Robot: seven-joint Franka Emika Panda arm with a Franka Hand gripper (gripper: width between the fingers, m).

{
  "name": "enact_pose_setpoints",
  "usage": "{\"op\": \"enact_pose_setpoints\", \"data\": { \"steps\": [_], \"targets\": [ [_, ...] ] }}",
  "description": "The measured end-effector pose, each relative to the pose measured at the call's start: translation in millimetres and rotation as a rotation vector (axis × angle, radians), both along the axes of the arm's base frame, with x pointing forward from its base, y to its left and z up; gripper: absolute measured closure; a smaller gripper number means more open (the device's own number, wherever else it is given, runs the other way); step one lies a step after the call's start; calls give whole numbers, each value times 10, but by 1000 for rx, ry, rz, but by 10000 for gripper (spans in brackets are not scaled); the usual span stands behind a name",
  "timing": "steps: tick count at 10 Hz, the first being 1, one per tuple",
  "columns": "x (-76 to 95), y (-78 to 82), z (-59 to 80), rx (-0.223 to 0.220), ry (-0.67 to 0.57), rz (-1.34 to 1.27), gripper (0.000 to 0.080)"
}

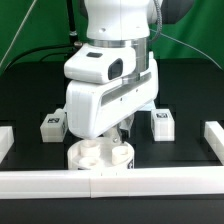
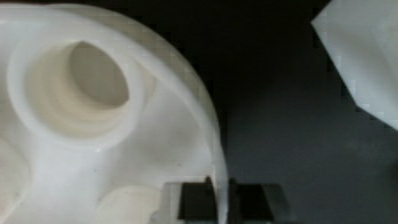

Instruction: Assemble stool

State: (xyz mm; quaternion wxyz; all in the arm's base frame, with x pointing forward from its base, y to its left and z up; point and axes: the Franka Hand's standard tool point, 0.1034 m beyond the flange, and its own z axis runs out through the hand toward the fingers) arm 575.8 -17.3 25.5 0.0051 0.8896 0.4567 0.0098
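Note:
The white round seat drum point(image 1: 100, 155) lies on the black table just behind the front rail, with round sockets in its top face. It fills one side of the wrist view point(image 2: 107, 120). My gripper point(image 1: 124, 137) reaches down onto the drum's side toward the exterior view's right. In the wrist view my gripper point(image 2: 222, 200) has its two dark pads closed on the drum's thin rim wall. One tagged leg point(image 1: 52, 125) lies at the exterior view's left and another point(image 1: 161, 123) at its right. A third leg is hidden.
A long white rail block point(image 1: 110, 183) runs along the front edge, with rail ends at the left point(image 1: 4, 140) and right point(image 1: 212, 138). A blurred white shape point(image 2: 361, 60) shows in a corner of the wrist view. The arm's body hides the table's middle.

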Motion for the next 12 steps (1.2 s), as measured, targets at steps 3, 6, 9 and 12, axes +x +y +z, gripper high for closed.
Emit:
{"op": "enact_pose_setpoints", "data": {
  "steps": [3, 6, 9, 12],
  "targets": [
    [0, 0, 0, 0, 0, 0, 767],
    [-7, 87, -2, 4, 8, -4, 768],
    [14, 455, -4, 18, 18, -24, 768],
    [48, 943, 3, 38, 16, -64, 768]
  ]
}}
